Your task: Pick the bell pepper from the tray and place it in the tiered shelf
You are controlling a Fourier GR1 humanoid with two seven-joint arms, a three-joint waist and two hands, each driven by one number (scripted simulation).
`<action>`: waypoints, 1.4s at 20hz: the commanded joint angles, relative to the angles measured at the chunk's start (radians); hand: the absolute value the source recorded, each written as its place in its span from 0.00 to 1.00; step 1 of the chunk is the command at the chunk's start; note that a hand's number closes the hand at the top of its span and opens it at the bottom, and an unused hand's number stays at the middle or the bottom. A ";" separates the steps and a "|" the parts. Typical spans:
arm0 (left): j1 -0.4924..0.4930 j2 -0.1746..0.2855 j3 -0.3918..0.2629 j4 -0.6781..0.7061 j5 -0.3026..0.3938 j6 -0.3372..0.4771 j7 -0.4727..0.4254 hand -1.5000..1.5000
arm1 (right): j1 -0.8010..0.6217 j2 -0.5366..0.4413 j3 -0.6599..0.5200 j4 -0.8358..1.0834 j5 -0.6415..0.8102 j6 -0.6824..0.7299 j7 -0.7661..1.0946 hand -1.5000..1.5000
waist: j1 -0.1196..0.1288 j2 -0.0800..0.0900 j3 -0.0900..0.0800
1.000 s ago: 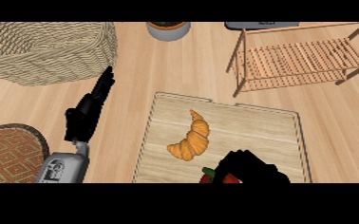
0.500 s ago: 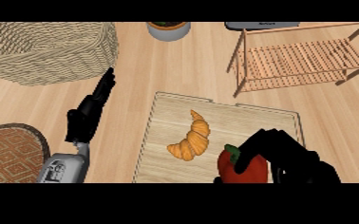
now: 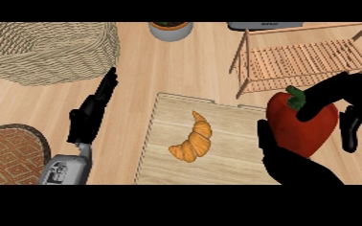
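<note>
Head view: the right hand is curled round the red bell pepper, fingers over its top by the green stem and the palm underneath. The pepper sits at the right edge of the wooden tray and looks raised off it, just near of the tiered shelf.

The step in hand is the carry. The shelf lies further away and slightly right, so the move should be short. A good line looks like up and away, clearing the shelf's near frame rail before the pepper comes down on the slats. It is round and bulky, so I'd set it well inside the slatted surface, stem up, and only then spread the fingers.

Round about: a croissant lies mid-tray, left of the pepper and out of the path. The left hand rests at the left with fingers straight, holding nothing. A wicker basket stands far left, a potted plant at the far edge and a woven mat near left, all well apart from the route. The shelf's own frame is the one obstacle.
</note>
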 commanded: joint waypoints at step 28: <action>-0.001 -0.015 -0.001 -0.059 -0.026 -0.027 0.040 0.50 | -0.295 -0.309 -0.383 0.552 -0.021 -0.214 -0.411 1.00 | 0.020 0.007 0.001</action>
